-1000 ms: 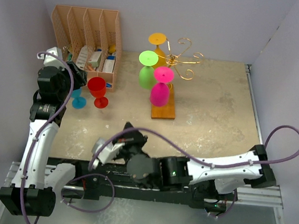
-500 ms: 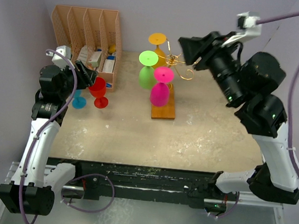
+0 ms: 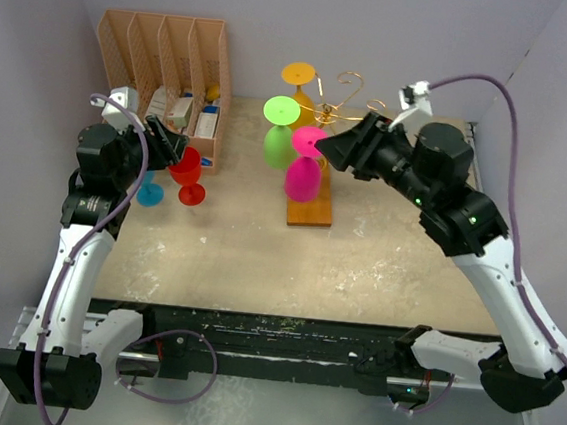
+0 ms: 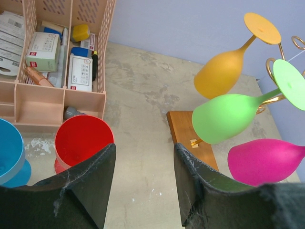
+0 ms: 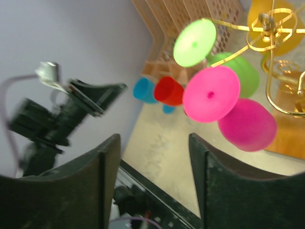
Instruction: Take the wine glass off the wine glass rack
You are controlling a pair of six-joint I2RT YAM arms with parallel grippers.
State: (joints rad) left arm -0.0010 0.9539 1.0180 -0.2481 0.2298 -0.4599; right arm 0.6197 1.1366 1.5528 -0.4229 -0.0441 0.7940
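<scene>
Light: bright, even and diffuse, from overhead. Top view sharp, with only faint, soft-edged shadows on the table (image 3: pixel 392 233) just beside the wine glass rack (image 3: pixel 311 209). Left wrist view crisp around the rack, colours saturated, with wide-angle stretch toward the frame edges. Right wrist view soft overall: small glints on the rack's gold wire, which is slightly smeared. Left arm (image 5: pixel 43 119), well left of the rack, heavily blurred. Near foreground dark and out of focus.

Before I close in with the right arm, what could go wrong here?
The open right pincer sits beside the pink glass, which hangs close to the green glass; a sideways pull might knock it. The wine glass rack is thin wire on a narrow base, so tugging could tip it.
</scene>
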